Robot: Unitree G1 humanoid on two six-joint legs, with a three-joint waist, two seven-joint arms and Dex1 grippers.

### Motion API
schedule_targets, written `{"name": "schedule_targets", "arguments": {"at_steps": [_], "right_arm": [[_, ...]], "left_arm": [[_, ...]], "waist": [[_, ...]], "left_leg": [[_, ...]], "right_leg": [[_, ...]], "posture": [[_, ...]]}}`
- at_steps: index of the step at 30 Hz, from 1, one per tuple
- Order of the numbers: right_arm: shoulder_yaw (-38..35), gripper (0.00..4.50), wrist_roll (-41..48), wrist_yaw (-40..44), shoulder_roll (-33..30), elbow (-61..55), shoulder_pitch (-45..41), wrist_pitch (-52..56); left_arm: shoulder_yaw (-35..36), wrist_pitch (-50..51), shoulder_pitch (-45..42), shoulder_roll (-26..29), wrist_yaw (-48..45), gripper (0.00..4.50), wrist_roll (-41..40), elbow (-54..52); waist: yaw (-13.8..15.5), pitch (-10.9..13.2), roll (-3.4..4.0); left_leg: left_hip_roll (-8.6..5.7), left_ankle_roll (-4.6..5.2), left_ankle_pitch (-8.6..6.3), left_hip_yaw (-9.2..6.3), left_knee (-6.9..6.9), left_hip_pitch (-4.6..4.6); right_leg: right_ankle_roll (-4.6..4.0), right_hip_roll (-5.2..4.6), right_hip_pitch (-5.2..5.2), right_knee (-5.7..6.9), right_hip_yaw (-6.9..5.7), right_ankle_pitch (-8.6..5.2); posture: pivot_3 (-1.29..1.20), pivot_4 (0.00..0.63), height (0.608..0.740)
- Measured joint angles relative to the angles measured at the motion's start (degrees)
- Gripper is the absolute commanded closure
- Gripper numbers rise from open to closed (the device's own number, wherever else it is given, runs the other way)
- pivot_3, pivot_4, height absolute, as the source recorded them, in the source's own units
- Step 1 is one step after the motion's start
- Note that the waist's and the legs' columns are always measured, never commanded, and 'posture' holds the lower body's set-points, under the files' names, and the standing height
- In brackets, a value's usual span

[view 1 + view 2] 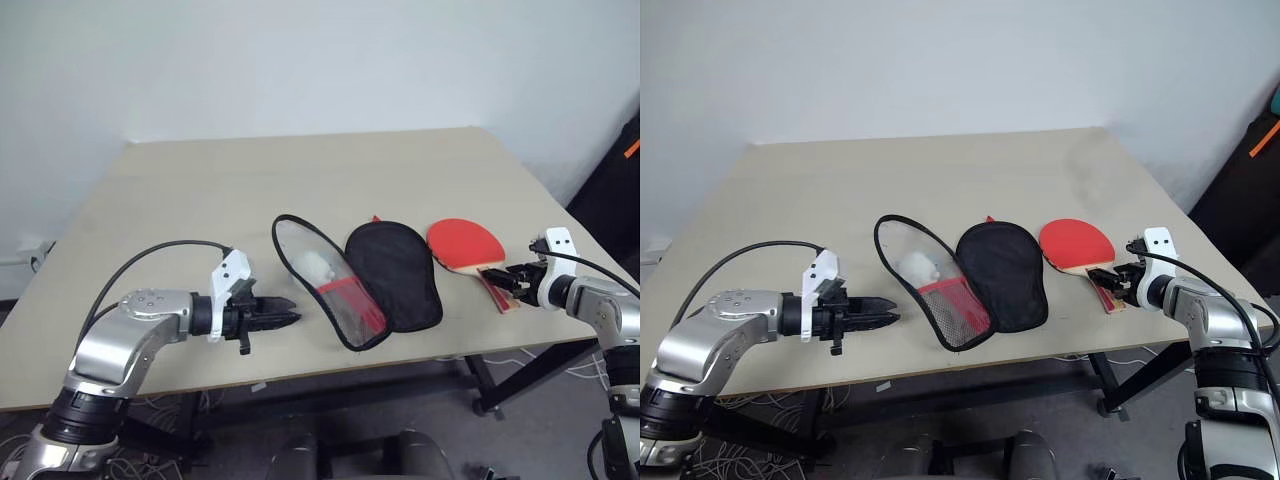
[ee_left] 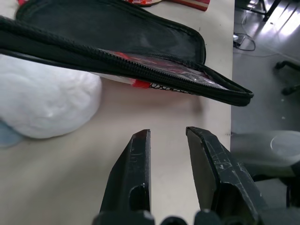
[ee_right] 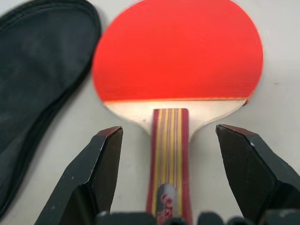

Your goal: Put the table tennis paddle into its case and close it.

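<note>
The case (image 1: 393, 272) lies open on the table, its black half to the right and its clear half (image 1: 325, 280) tilted up to the left, with a red patch, and a white wad (image 2: 47, 103) on the table beneath it. My left gripper (image 1: 290, 318) hovers just left of the clear half, pointing at it; its fingers (image 2: 136, 173) stand a narrow gap apart with nothing between them. The table tennis paddle (image 1: 465, 243) lies red face up to the right of the case, handle (image 3: 169, 154) toward me. My right gripper (image 1: 512, 281) is open wide, with one finger on each side of the handle and neither touching it.
The beige table (image 1: 200, 200) has free room behind and to the left of the case. Its front edge runs just below both grippers, and its right edge is close to the paddle. A dark object (image 1: 615, 190) stands by the wall at the right.
</note>
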Motion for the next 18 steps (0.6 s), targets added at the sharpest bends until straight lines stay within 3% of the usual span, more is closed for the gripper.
{"name": "schedule_targets", "arguments": {"at_steps": [10, 17, 18], "right_arm": [[2.86, 1.04, -2.72, 0.16, 0.85, 5.39, -2.73, 1.33], [3.4, 3.36, -4.69, -0.27, 2.11, 9.02, -5.11, -0.15], [3.41, 3.39, -4.71, -0.24, 2.13, 9.43, -5.29, -0.24]], "left_arm": [[1.67, 1.18, 0.12, 1.66, -0.1, 3.25, -2.35, -4.82], [1.93, 1.57, -1.35, 2.28, -0.08, 3.3, -3.26, -5.44], [1.93, 1.7, -1.74, 2.41, -0.08, 3.3, -3.29, -5.44]], "waist": [[-0.08, -0.01, 0.01], [-0.11, -0.03, -0.03], [-0.11, -0.04, -0.04]], "left_leg": [[0.0, 0.0, 0.0, 0.02, 0.01, 0.01], [0.01, -0.01, 0.0, 0.02, 0.01, 0.08], [0.01, -0.01, 0.0, 0.03, 0.01, 0.09]], "right_leg": [[0.0, 0.02, 0.03, -0.01, 0.02, 0.0], [0.0, 0.05, 0.1, -0.01, 0.02, 0.01], [0.0, 0.04, 0.12, -0.02, 0.02, 0.01]], "posture": [[0.0, 0.0, 0.724], [0.0, 0.0, 0.724], [0.0, 0.0, 0.724]]}}
